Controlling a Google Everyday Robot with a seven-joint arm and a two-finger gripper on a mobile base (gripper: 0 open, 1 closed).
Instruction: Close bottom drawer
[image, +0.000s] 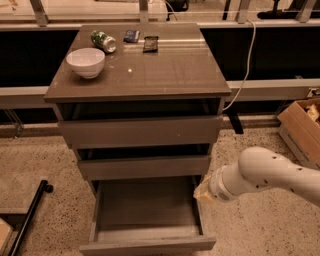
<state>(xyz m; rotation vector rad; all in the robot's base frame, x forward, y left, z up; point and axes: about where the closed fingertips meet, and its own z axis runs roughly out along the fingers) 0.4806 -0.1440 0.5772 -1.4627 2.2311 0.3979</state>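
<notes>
The bottom drawer (147, 245) of the grey-brown cabinet is pulled far out, showing its shallow grey interior (145, 205), which holds nothing. Its flat front panel runs along the lower edge of the view. The middle drawer front (144, 167) and the top drawer front (140, 131) above it stand slightly out. My white arm reaches in from the right. The gripper (202, 192) is at the arm's tip, just outside the bottom drawer's right side wall, near its back.
On the cabinet top (165, 70) stand a white bowl (85, 62), a tipped green can (103, 41) and two small dark packets (150, 43). A cardboard box (302, 127) sits on the floor at right, a black bar (27, 217) at lower left. A white cable (246, 65) hangs behind.
</notes>
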